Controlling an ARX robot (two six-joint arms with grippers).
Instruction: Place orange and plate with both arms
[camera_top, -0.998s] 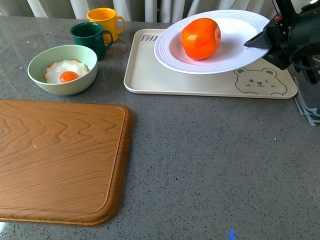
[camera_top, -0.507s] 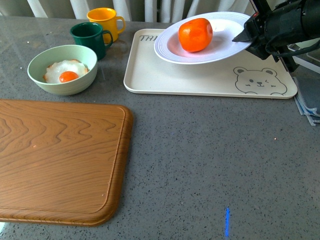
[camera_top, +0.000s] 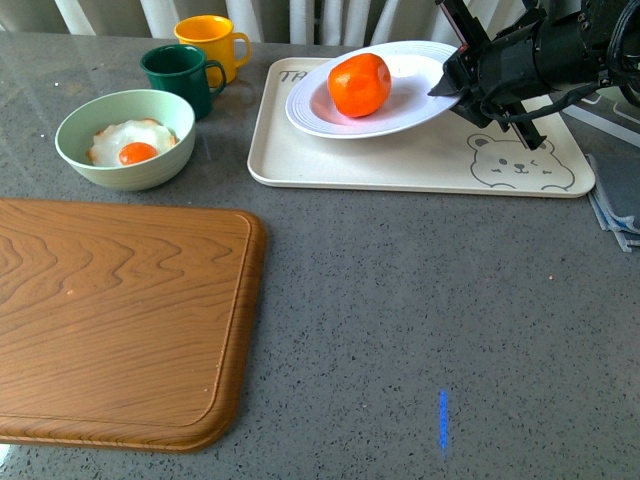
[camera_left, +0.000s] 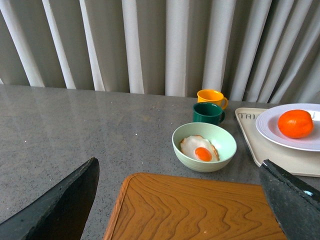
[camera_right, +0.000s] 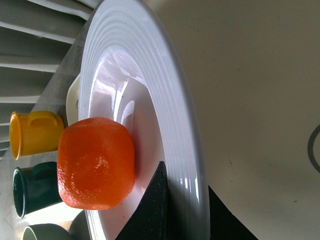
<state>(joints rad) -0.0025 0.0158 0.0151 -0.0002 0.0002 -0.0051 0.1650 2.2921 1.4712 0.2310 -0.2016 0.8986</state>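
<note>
The white ridged plate (camera_top: 400, 110) is tilted down to the left over the cream bear tray (camera_top: 420, 165), its left edge at or near the tray. The orange (camera_top: 359, 85) lies in the plate's lower left part. My right gripper (camera_top: 450, 85) is shut on the plate's right rim; in the right wrist view its fingers (camera_right: 155, 210) pinch the rim (camera_right: 192, 165) beside the orange (camera_right: 96, 162). My left gripper (camera_left: 180, 200) is open and empty above the wooden board (camera_left: 200, 210); it is out of the front view. The plate (camera_left: 300, 142) and orange (camera_left: 295, 123) show there too.
A pale green bowl (camera_top: 125, 138) with a fried egg stands at the left. A green mug (camera_top: 182, 78) and a yellow mug (camera_top: 212, 42) stand behind it. A large wooden cutting board (camera_top: 120, 320) fills the front left. Something grey-blue (camera_top: 615, 205) lies at the right edge.
My right gripper has carried the plate with the orange leftward and down toward the tray. The plate now tilts left and the orange still lies a little left of its middle.
</note>
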